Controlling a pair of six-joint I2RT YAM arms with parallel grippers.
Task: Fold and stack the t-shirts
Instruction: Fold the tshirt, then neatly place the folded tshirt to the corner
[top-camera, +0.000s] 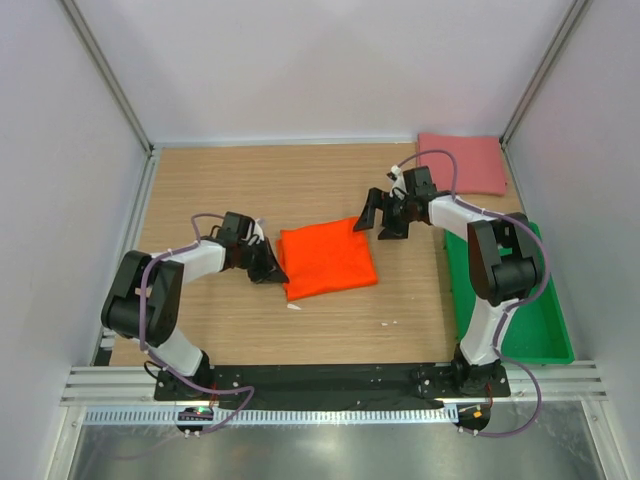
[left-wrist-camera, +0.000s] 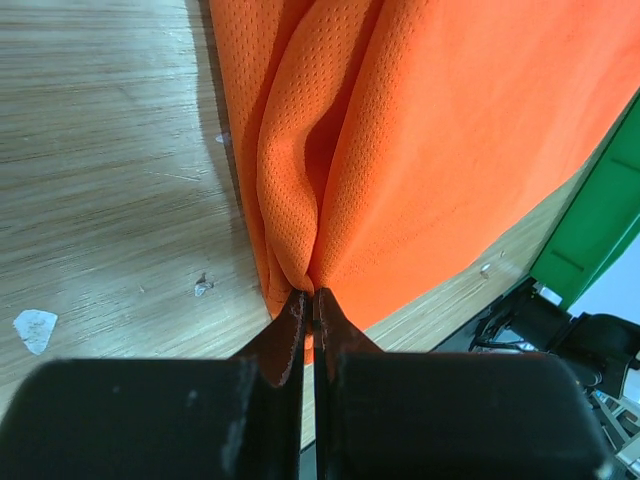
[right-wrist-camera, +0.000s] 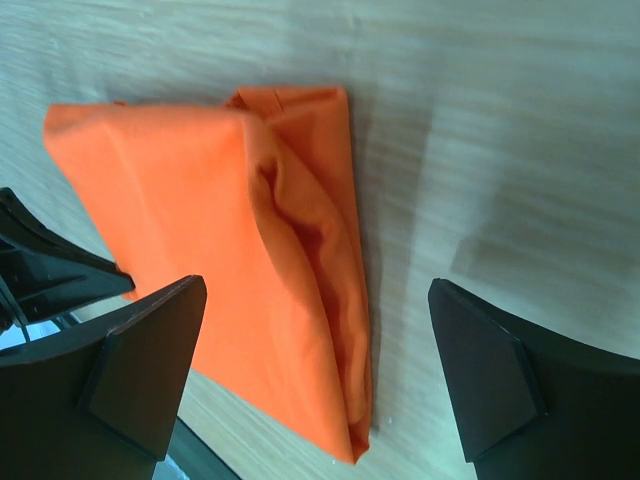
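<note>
The bright orange t-shirt (top-camera: 328, 260) lies folded into a rough square at the middle of the table. My left gripper (top-camera: 275, 273) sits at its left edge, shut on a pinch of orange cloth (left-wrist-camera: 310, 200) that bunches up into the fingertips. Off the shirt's upper right corner hovers my right gripper (top-camera: 381, 222), open, with nothing between its fingers; beneath it lies the folded right edge of the orange shirt (right-wrist-camera: 300, 250). The pink-red t-shirt (top-camera: 462, 163) lies folded flat in the far right corner.
A green plastic tray (top-camera: 545, 330) runs along the right side of the table, beside the right arm's base. Small white scraps (top-camera: 294, 307) lie on the wood near the orange shirt. White walls close the table on three sides.
</note>
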